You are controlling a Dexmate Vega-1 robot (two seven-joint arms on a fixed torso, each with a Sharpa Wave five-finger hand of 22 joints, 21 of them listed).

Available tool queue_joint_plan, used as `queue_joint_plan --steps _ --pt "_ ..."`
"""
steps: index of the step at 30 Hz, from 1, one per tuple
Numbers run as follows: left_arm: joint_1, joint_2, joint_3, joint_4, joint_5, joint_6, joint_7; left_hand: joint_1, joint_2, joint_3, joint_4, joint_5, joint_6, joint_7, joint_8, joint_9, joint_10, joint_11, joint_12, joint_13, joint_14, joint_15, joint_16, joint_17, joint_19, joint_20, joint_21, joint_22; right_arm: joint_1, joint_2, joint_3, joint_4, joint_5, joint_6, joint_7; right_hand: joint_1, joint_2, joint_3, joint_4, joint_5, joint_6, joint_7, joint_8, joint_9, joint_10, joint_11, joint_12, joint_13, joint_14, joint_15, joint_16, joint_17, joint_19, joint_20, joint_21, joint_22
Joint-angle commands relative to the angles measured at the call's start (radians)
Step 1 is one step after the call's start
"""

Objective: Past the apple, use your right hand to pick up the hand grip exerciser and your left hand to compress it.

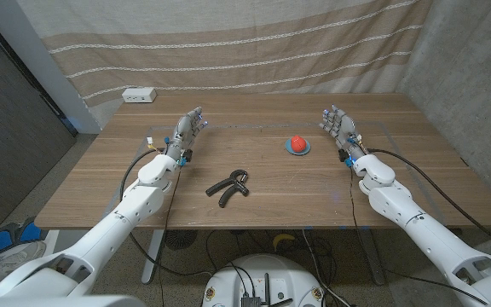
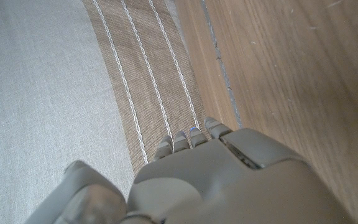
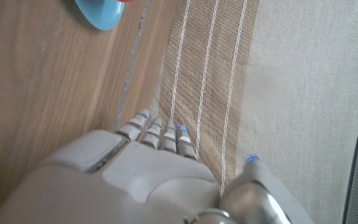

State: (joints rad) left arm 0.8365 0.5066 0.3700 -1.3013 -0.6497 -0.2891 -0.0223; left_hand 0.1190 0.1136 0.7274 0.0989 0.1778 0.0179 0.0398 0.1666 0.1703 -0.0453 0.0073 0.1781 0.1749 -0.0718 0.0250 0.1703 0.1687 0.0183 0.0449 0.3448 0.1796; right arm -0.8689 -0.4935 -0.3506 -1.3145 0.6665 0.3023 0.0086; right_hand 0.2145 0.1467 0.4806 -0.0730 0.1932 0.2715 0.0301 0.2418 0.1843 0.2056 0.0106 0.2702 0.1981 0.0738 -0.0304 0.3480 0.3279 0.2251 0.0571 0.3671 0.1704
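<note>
Nothing is grasped yet: left hand (image 1: 187, 130) and right hand (image 1: 337, 125) wait, fingers apart. Hand grip exerciser (image 1: 229, 185) lies at the apple's (image 1: 297, 143) eight o'clock; the left hand must reach it.

apple (image 1: 297, 141): too small to tell detail | blue dish (image 3: 100, 12): cut off by right wrist picture's edge | left robot hand (image 2: 222, 180): palm side hidden in wrist view | white box (image 1: 139, 95), far left of bench (image 1: 254, 209): markings unreadable
</note>
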Motion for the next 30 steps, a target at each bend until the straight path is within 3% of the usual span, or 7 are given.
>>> queue_joint_plan --steps 1,6,11,30 --pt "0.008 -0.012 -0.007 -0.016 0.006 -0.020 0.026 0.006 0.039 0.005 -0.003 0.006 -0.005 0.002 0.006 0.003 -0.010 0.000 0.004 0.002 -0.010 -0.002 0.005 0.002 -0.002 0.008 0.006 0.005 -0.018 0.037 0.025 0.005 0.008 0.104 -0.020 0.010 0.007 0.008 -0.004 0.007 0.002 0.002 0.000 0.002 0.005 0.007 0.003 0.005 0.010 0.006 0.006 0.000 0.005 -0.005 0.003 0.005" --pt "0.005 -0.020 -0.011 -0.006 0.007 -0.030 0.037 0.008 0.037 0.001 -0.012 0.006 -0.005 0.001 0.008 0.003 -0.010 0.004 0.006 0.002 -0.003 0.001 0.008 0.000 0.002 0.019 0.005 0.005 -0.021 0.040 0.026 -0.002 -0.018 0.136 -0.038 0.018 0.011 0.012 -0.010 0.010 0.009 0.000 -0.001 0.002 0.006 0.007 0.001 0.006 0.021 0.010 0.009 -0.002 0.006 -0.001 0.001 0.005" --pt "0.010 -0.012 -0.007 -0.021 0.027 -0.023 0.058 0.009 0.035 -0.006 -0.031 0.005 0.007 -0.006 0.015 0.004 -0.007 0.010 0.010 0.002 0.026 0.018 0.017 0.000 0.019 0.053 0.007 0.006 -0.024 0.033 0.021 -0.027 -0.068 0.152 -0.078 0.039 0.013 0.023 -0.029 0.020 0.035 0.010 0.000 0.004 0.035 0.017 0.005 0.008 0.072 0.021 0.030 -0.001 0.028 0.023 0.002 0.009" --pt "0.022 0.002 -0.010 -0.039 0.039 -0.021 0.070 0.008 0.028 -0.008 -0.051 0.005 0.032 -0.014 0.022 0.005 0.016 0.015 0.019 0.002 0.052 0.024 0.018 0.001 0.036 0.065 0.009 0.008 -0.053 -0.064 -0.014 -0.207 -0.290 0.073 -0.202 0.075 0.014 0.038 -0.057 0.034 0.072 0.006 0.005 0.006 0.068 0.011 0.010 0.012 0.098 0.014 0.041 0.002 0.038 0.025 0.000 0.012"
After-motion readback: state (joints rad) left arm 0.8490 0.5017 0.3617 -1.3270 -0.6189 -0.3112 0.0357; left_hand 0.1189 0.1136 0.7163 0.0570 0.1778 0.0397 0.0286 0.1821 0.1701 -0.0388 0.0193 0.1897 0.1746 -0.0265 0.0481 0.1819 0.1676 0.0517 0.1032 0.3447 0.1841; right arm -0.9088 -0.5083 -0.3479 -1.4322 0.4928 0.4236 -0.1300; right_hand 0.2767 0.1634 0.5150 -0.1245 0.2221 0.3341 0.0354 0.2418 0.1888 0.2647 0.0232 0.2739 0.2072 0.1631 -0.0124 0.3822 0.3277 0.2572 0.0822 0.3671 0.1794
